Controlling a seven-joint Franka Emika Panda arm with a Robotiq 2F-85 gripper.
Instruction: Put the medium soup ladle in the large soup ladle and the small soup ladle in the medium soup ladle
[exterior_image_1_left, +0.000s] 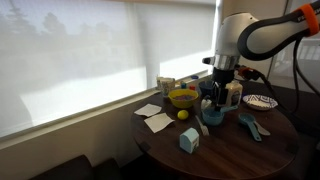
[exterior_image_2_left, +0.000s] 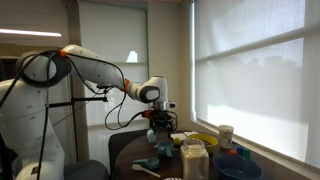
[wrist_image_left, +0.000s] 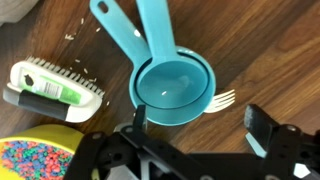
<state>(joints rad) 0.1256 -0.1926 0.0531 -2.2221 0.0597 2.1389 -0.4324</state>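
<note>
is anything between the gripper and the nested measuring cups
Nothing visible. In the wrist view the open gripper hangs straight over the nested measuring cups. A fork pokes out from under their bowls and a brush lies off to the side, neither in the path.

Backlit room, daylight through drawn blinds (exterior_image_1_left: 80, 60).
We find the table (exterior_image_1_left: 230, 150) dim in both exterior views; the wrist view is evenly lit.
</note>
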